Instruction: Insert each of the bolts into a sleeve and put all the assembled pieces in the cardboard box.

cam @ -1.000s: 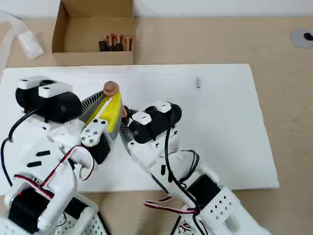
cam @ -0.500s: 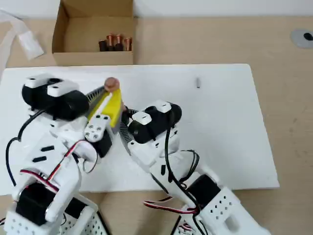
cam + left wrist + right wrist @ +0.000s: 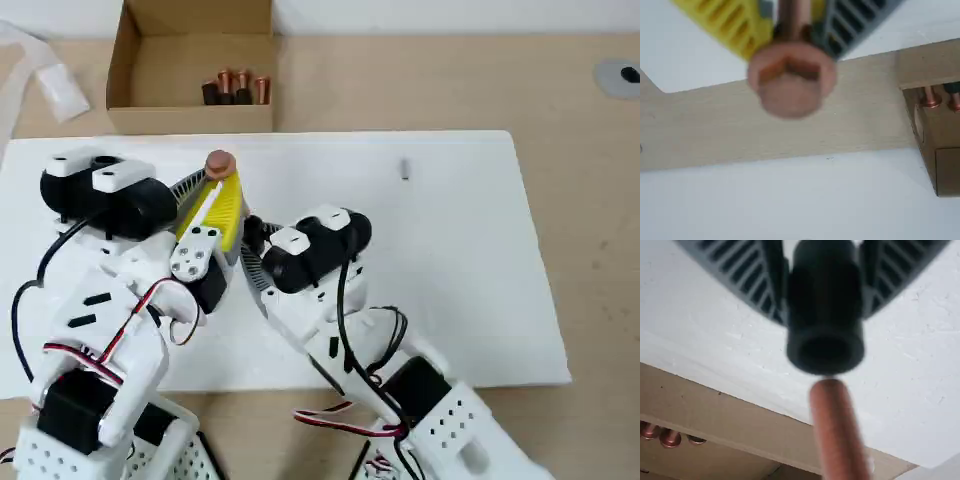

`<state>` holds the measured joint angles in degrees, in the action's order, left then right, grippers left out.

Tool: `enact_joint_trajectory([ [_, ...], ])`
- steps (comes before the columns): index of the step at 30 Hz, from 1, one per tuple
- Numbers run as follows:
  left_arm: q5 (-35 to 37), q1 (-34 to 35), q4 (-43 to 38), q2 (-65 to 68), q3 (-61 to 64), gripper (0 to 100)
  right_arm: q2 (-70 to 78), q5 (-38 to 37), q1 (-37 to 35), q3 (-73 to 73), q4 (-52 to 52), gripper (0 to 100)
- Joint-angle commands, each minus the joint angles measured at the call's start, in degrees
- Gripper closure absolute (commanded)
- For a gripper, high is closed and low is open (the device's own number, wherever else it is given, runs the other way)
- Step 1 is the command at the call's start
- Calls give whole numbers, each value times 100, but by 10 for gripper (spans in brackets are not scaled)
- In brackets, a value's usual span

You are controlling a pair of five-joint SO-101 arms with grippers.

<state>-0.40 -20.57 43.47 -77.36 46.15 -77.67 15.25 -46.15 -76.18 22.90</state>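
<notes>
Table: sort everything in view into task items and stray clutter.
Job: copper-coloured bolt in the left gripper; black cylindrical sleeve in the right gripper; brown cardboard box; assembled bolt-and-sleeve pieces inside it.
Stray: small grey object on the white board; crumpled white wrapper; grey disc.

A copper bolt [image 3: 791, 80] with a round head is pinched in the left gripper [image 3: 792, 25]. A black sleeve [image 3: 826, 315] is pinched in the right gripper [image 3: 825, 270], its open end just beside the bolt's tip. Past both grippers, an open cardboard box [image 3: 125, 60] holds a few finished pieces [image 3: 236, 88].
</notes>
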Motion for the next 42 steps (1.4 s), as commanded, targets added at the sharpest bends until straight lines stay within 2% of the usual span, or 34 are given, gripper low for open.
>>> enact_joint_trajectory([
  [1,0,-97,-114,4,-79,995,4,44,-66,40,-123,989],
  [6,0,-387,141,13,-167,996,4,44,-57,31,-123,989],
  [24,-53,-343,167,13,193,996,-4,44,-57,48,-123,989],
  [28,-325,-343,149,13,273,996,-4,44,-57,48,-123,989],
  [34,-352,18,123,13,273,995,-4,44,-57,48,-132,989],
  [42,-316,-246,738,13,273,984,-4,44,-57,48,-158,989],
])
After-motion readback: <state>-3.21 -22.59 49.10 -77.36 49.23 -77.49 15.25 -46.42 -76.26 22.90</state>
